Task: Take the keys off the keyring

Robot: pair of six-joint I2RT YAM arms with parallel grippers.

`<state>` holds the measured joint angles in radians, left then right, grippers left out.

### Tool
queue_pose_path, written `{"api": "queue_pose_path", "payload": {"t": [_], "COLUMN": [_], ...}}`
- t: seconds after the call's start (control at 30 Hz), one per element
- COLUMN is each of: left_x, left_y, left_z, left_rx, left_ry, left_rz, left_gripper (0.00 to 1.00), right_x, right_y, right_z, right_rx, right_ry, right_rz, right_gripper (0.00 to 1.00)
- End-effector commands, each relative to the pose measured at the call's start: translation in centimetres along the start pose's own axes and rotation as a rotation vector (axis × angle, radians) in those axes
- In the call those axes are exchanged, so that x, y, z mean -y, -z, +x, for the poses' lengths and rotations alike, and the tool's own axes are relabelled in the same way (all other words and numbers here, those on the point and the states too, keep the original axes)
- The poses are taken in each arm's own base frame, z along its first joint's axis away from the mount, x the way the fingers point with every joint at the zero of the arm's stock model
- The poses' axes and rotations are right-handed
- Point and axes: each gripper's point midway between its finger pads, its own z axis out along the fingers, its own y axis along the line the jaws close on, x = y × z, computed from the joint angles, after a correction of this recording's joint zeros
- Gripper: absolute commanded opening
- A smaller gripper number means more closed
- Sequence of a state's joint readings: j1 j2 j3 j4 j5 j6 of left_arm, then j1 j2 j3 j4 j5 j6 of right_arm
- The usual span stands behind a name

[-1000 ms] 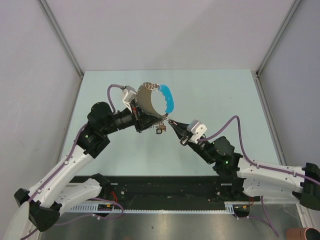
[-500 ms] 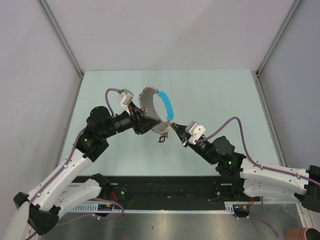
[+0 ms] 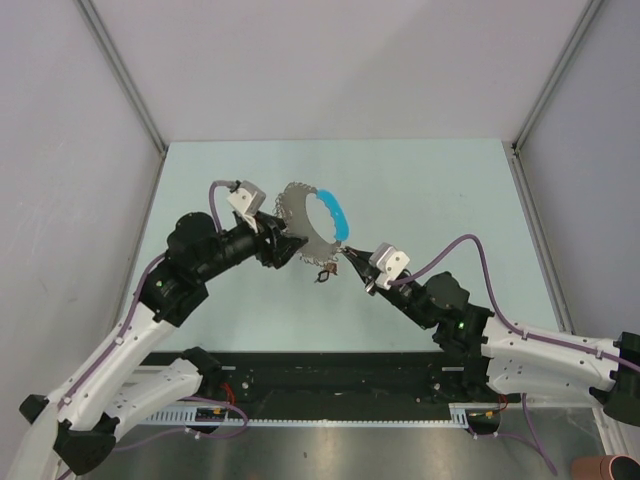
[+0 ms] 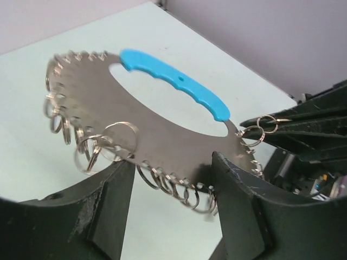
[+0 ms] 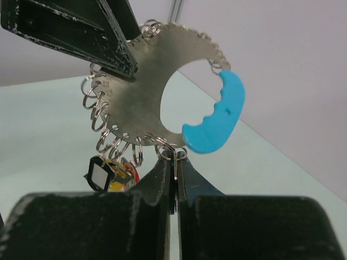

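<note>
Since a second earlier, the left gripper (image 4: pixel 169 165) had spread its fingers and drawn back, and the keyring (image 4: pixel 87 97) had stayed about where it was. Nearest us, the right gripper (image 5: pixel 174 161) was clamped on one small ring at the keyring's rim, holding it off the table (image 3: pixel 430 190). The keys (image 5: pixel 111 174) hung just left of those jaws, nearer that arm, we judged. Beyond them the plate rose toward its blue band (image 5: pixel 217 122). The right wrist view showed the keys plainly. The left wrist view did not, but it showed that gripper's fingers standing apart on either side of the plate.
</note>
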<state>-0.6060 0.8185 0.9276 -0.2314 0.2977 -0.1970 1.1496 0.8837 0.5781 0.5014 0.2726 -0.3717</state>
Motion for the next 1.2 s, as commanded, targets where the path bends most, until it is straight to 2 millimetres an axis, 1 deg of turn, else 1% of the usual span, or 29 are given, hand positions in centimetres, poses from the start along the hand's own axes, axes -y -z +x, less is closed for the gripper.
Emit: {"api": "queue_pose_path", "payload": {"t": [0.0, 0.07, 0.17, 0.3, 0.4, 0.43, 0.47, 0.53, 0.57, 0.63, 0.67, 0.77, 0.83, 0.87, 0.9, 0.97, 1.0, 1.07, 1.17], "left_x": [-1.2, -1.4, -1.5, -1.2, -0.1, 0.6, 1.7, 3.0, 4.2, 5.2, 6.2, 7.4, 7.6, 7.9, 8.0, 8.4, 8.4, 8.6, 8.8], "left_y": [1.3, 1.3, 1.6, 2.0, 2.0, 2.1, 1.9, 1.7, 1.5, 1.3, 1.2, 0.8, 0.4, 0.4, 0.0, -0.1, -0.3, -0.3, -0.6], "left_z": [-3.1, -3.1, -3.8, -4.7, -4.9, -5.1, -5.1, -4.8, -4.5, -4.2, -4.1, -3.5, -3.0, -2.9, -1.8, -1.3, -0.4, 0.0, 1.2], "left_rx": [0.064, 0.058, 0.077, 0.101, 0.106, 0.119, 0.126, 0.119, 0.113, 0.102, 0.098, 0.07, 0.046, 0.035, -0.008, -0.036, -0.066, -0.083, -0.123], "left_ry": [-0.077, -0.074, -0.076, -0.084, -0.1, -0.11, -0.132, -0.153, -0.177, -0.184, -0.197, -0.2, -0.208, -0.214, -0.199, -0.204, -0.211, -0.233, -0.244], "left_rz": [-0.095, -0.106, -0.126, -0.119, -0.055, -0.022, 0.051, 0.136, 0.217, 0.283, 0.351, 0.45, 0.48, 0.505, 0.532, 0.558, 0.568, 0.581, 0.585], "left_gripper": [0.63, 0.64, 0.65, 0.66, 0.66, 0.66, 0.66, 0.65, 0.64, 0.61, 0.61, 0.58, 0.56, 0.55, 0.53, 0.5, 0.49, 0.48, 0.48], "right_x": [1.3, 1.4, 1.6, 1.8, 1.9, 1.9, 1.7, 1.6, 1.4, 1.1, 0.8, 0.1, -0.2, -0.9, -1.1, -1.8, -2.0, -2.0, -1.8], "right_y": [-0.5, -0.5, -0.5, -0.6, -0.6, -0.5, -0.5, -0.4, -0.3, -0.2, -0.2, -0.1, 0.0, 0.1, 0.2, 0.3, 0.4, 0.5, 0.4], "right_z": [-3.0, -3.2, -3.1, -2.9, -2.8, -3.0, -3.1, -3.1, -3.2, -3.3, -3.6, -4.0, -4.2, -4.4, -4.5, -4.7, -4.7, -4.9, -4.9], "right_rx": [0.084, 0.091, 0.087, 0.084, 0.083, 0.087, 0.089, 0.091, 0.095, 0.097, 0.11, 0.129, 0.137, 0.148, 0.155, 0.166, 0.169, 0.174, 0.172], "right_ry": [-0.012, -0.012, -0.01, -0.009, -0.007, -0.007, -0.007, -0.005, -0.004, -0.002, -0.001, 0.002, 0.006, 0.01, 0.012, 0.019, 0.02, 0.018, 0.018], "right_rz": [0.039, 0.043, 0.047, 0.046, 0.046, 0.044, 0.034, 0.02, 0.008, -0.012, -0.035, -0.076, -0.096, -0.135, -0.149, -0.192, -0.206, -0.208, -0.197], "right_gripper": [0.0, 0.0, 0.0, 0.0, 0.0, 0.0, 0.0, 0.0, 0.0, 0.0, 0.0, 0.0, 0.0, 0.0, 0.0, 0.0, 0.0, 0.0, 0.0]}}
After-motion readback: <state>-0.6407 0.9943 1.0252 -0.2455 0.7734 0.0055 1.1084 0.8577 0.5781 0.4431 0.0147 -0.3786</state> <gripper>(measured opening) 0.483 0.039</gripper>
